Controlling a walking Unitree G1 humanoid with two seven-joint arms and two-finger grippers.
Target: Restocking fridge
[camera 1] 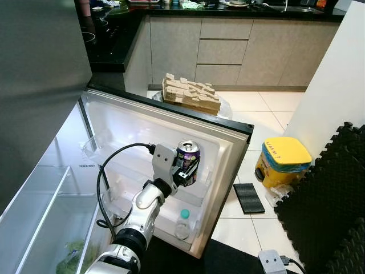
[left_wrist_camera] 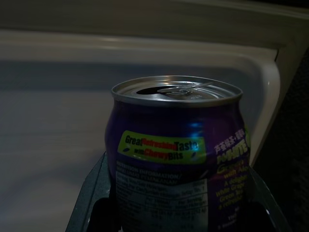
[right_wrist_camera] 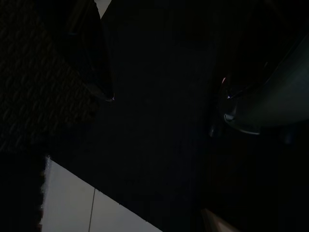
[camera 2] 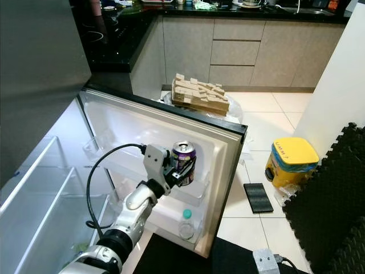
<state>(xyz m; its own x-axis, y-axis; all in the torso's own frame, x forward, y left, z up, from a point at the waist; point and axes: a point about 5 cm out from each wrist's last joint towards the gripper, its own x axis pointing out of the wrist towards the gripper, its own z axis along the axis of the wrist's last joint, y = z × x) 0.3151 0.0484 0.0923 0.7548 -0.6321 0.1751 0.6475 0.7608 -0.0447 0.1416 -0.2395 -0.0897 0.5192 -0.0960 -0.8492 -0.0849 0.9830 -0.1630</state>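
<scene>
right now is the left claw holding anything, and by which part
Yes: the left claw holds an upright purple can by its lower sides, one finger on each side, over the fridge door shelf.

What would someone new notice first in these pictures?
The left hand grips a purple can, upright at a shelf in the open fridge door. On the shelf below stands a bottle. On the floor to the right sits a yellow bin.

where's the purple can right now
The purple can is held upright in the left gripper at the open fridge door's middle shelf, above the clear bottle in the lower door bin.
</scene>
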